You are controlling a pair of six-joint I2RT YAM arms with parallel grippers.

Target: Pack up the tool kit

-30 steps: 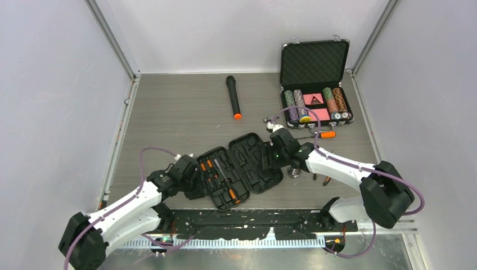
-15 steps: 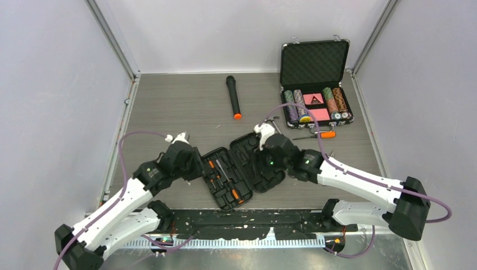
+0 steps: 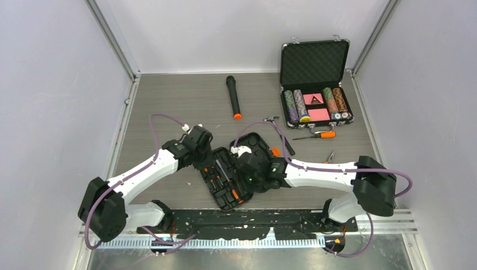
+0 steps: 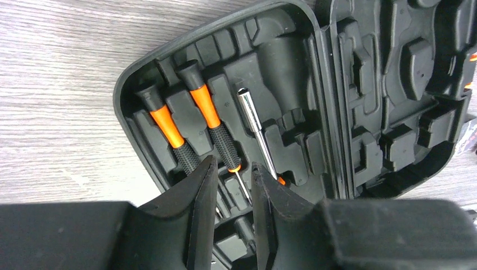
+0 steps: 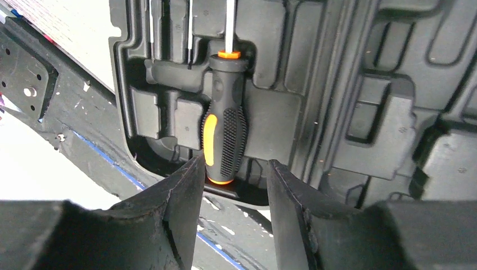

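The flat black ribbed plastic clamshell tool kit (image 3: 256, 146) is lying open at the middle of the grey wood-grain table (image 3: 169, 107), between the two arms, with its hinge running diagonally. The right gripper (image 5: 235, 169) is hovering over the near end of the kit's left half, jaws spread and pinching nothing. The fat black-and-orange screwdriver (image 5: 225, 140) is sitting in its moulded slot just beyond the fingertips, butt end nearest, its long axis running straight away from them. The left gripper (image 4: 232, 169) is hanging over the other end of that half, jaws narrowly parted and empty above slim orange-banded precision drivers (image 4: 203, 107).

The right half's slots are showing bare, so packing looks unfinished. A loose orange-handled screwdriver (image 3: 318, 135) is lying crosswise on the table right of the kit, with small pliers (image 3: 330, 156) nearer the front, both closer to the right arm. A black microphone with an orange end (image 3: 233, 97) and an open poker-chip case (image 3: 313, 62) are sitting well apart at the back.
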